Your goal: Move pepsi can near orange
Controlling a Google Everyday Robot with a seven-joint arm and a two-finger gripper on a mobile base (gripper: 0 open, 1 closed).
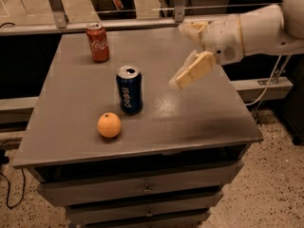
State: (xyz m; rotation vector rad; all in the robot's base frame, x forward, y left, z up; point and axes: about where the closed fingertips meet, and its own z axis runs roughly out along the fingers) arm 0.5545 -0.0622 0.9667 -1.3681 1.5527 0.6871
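The pepsi can (129, 90) stands upright on the grey table (199, 118), near the middle. The orange (109, 125) lies just in front of it and a little to the left, a small gap between them. My gripper (179, 56) hangs above the table to the right of the pepsi can, well clear of it. Its fingers (194, 70) are spread apart and hold nothing.
A red cola can (98, 42) stands upright at the table's back left. A metal rail (142, 20) runs behind the table. Drawers (142, 189) sit under the tabletop. The table's right edge is close under my arm (256, 30).
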